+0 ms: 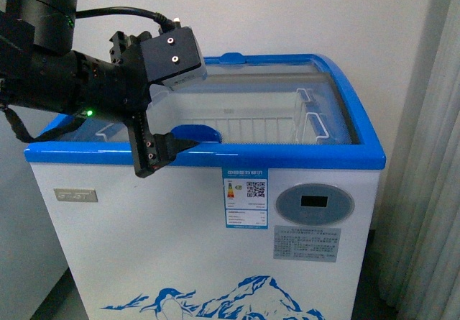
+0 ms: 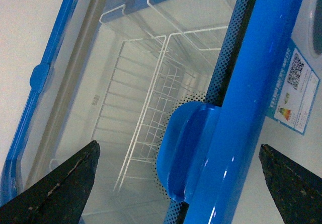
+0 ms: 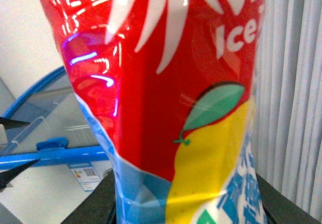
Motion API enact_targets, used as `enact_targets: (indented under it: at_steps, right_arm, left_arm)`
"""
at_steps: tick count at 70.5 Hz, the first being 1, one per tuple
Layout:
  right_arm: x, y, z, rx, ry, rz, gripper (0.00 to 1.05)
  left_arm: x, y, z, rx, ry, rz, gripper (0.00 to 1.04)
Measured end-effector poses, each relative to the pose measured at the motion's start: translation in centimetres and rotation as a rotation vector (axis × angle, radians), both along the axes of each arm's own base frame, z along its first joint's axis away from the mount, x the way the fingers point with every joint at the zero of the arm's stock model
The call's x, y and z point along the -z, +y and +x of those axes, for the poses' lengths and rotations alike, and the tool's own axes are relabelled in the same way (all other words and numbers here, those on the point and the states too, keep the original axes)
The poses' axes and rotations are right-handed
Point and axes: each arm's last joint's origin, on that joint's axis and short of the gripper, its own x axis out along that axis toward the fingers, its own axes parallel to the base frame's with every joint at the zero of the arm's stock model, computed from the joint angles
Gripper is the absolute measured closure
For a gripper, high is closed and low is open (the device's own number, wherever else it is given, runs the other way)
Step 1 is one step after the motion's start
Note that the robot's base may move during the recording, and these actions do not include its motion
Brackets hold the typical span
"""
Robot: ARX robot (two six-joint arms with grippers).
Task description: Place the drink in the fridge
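Note:
The fridge (image 1: 215,262) is a white chest freezer with a blue rim (image 2: 261,58) and a curved glass lid (image 1: 266,90). It fills the front view. My left gripper (image 1: 178,122) is open at the front rim. In the left wrist view the open left gripper (image 2: 178,147) straddles the lid's blue handle (image 2: 193,133), its fingers (image 2: 65,183) apart from the handle on both sides. The drink (image 3: 166,93), with a red label and a yellow and blue patch, fills the right wrist view. My right gripper (image 3: 188,209) is shut on the drink. The fridge (image 3: 45,148) lies far behind it.
White wire baskets (image 1: 251,126) show through the glass inside the fridge. A pale cabinet (image 1: 21,248) stands to the fridge's left and a grey curtain (image 1: 431,190) hangs to its right. A display panel (image 1: 314,202) and stickers (image 1: 246,198) are on the fridge's front.

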Motion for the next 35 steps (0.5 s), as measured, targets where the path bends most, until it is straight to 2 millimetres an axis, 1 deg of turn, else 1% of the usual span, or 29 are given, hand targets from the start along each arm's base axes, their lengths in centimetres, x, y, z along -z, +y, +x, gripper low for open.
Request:
enact_targets:
  at_steps: [5, 16, 20, 25, 30, 32, 33, 34, 35]
  right_arm:
    - [0.0, 0.0, 0.0, 0.0, 0.0, 0.0, 0.63]
    - [0.0, 0.0, 0.0, 0.0, 0.0, 0.0, 0.63]
    - [0.0, 0.0, 0.0, 0.0, 0.0, 0.0, 0.63]
    - [0.0, 0.0, 0.0, 0.001, 0.0, 0.0, 0.63]
    - [0.0, 0.0, 0.0, 0.0, 0.0, 0.0, 0.63]
    - [0.0, 0.0, 0.0, -0.002, 0.0, 0.0, 0.63]
    - [0.0, 0.0, 0.0, -0.003, 0.0, 0.0, 0.63]
    - [0.0, 0.0, 0.0, -0.004, 0.0, 0.0, 0.63]
    - [0.0, 0.0, 0.0, -0.004, 0.0, 0.0, 0.63]
  left_arm:
    - [0.2, -0.2, 0.8, 0.001, 0.001, 0.011, 0.08]
    - [0.6, -0.7, 3.6, -0.006, -0.003, 0.028, 0.08]
    - [0.3, -1.1, 5.1, -0.008, -0.013, 0.03, 0.08]
    - [0.4, -1.4, 6.4, 0.007, 0.008, 0.021, 0.08]
    - [0.0, -1.8, 8.1, 0.01, 0.002, 0.008, 0.08]
    - [-0.4, -2.0, 9.0, 0.0, -0.012, 0.009, 0.08]
    - [-0.4, -2.0, 9.1, 0.0, -0.013, 0.01, 0.08]
    - [-0.6, -2.2, 9.9, -0.009, -0.026, 0.011, 0.08]
    - [-0.6, -2.2, 10.0, -0.012, -0.028, 0.012, 0.08]
